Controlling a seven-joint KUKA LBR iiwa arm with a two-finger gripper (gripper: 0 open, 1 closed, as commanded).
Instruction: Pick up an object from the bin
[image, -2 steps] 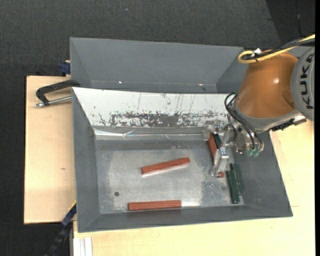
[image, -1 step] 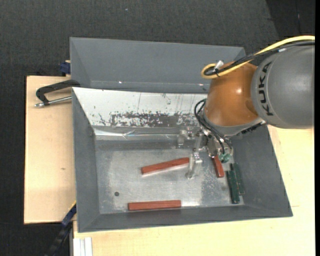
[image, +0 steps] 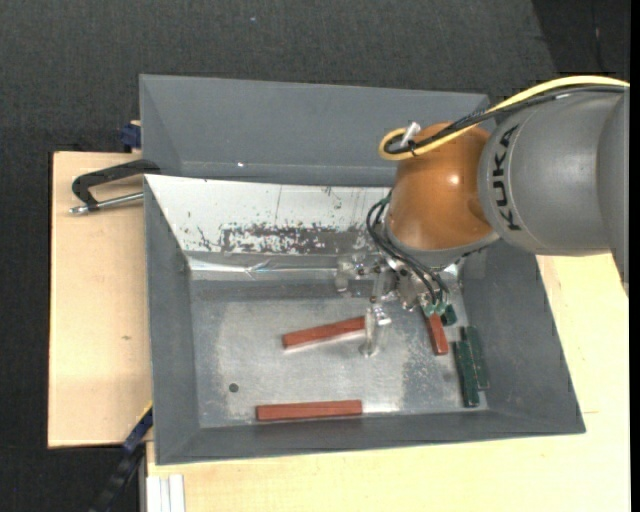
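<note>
My gripper hangs low in the middle of the bin, just at the right end of a reddish-brown flat bar that lies tilted on the floor. The bar's right end meets the gripper's metal tip. A short orange-red stick lies just right of the gripper, partly under its cables. Beside that stick, further right, lies a dark green bar.
A second, longer reddish-brown bar lies flat along the bin's front wall. A small dark spot marks the floor at the front left. The arm and its orange cover hang over the bin's back right part.
</note>
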